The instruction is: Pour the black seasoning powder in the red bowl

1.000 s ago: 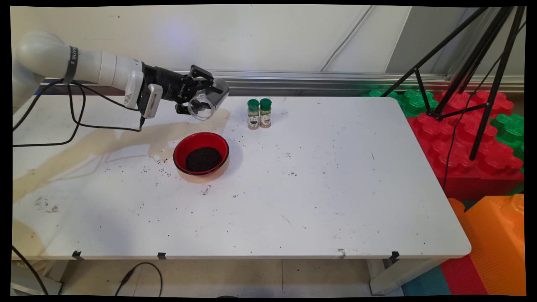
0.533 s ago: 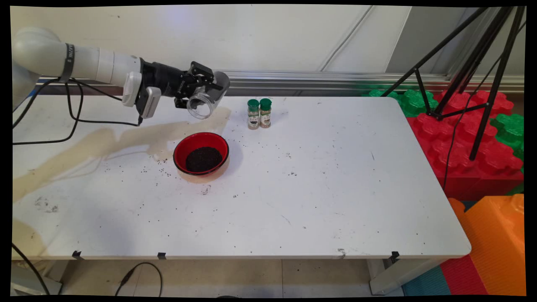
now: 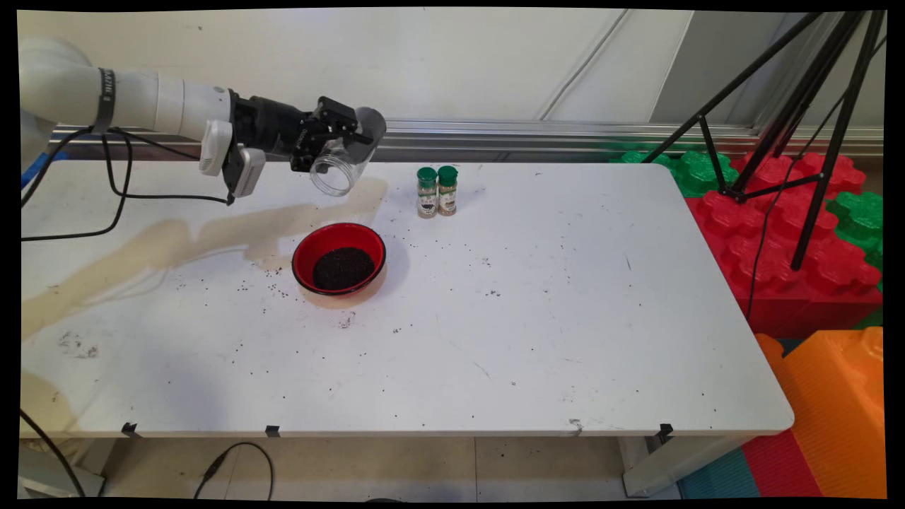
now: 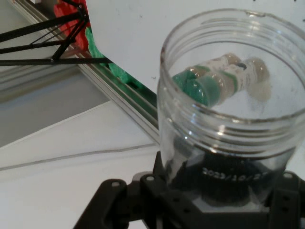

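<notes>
Pincer [image 3: 332, 145] clamped on an empty clear jar [image 3: 344, 161], tilted mouth-down above the table [image 3: 537, 297] behind the red bowl [image 3: 339, 259] of dark grains; firm grip advisable.

The arm [image 3: 141, 106] is looking glossy white and tube-shaped, with a black band [image 3: 104, 85] wrapping around it that's carrying small white lettering. Toward the end it's switching to a black wrist section [image 3: 265, 131], with a pale grey box-shaped module [image 3: 244, 168] sticking off the side. Black cables [image 3: 113, 191] are drooping under it in loops. The gripper [image 3: 338, 131] is showing as black angular linkage, with round pivot pins [image 4: 114, 183] dotting it in the hand view.
</notes>
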Robot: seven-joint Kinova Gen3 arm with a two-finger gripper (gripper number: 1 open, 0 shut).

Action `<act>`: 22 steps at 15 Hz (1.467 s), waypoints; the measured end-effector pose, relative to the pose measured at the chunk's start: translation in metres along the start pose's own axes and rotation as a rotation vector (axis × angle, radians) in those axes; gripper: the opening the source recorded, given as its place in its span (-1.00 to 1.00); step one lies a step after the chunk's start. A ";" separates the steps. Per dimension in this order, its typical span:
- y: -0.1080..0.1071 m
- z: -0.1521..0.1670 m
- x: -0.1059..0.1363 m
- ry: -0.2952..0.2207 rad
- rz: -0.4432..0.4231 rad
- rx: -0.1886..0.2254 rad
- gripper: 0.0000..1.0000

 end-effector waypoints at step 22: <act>-0.005 -0.017 0.018 -0.013 0.226 0.030 -1.00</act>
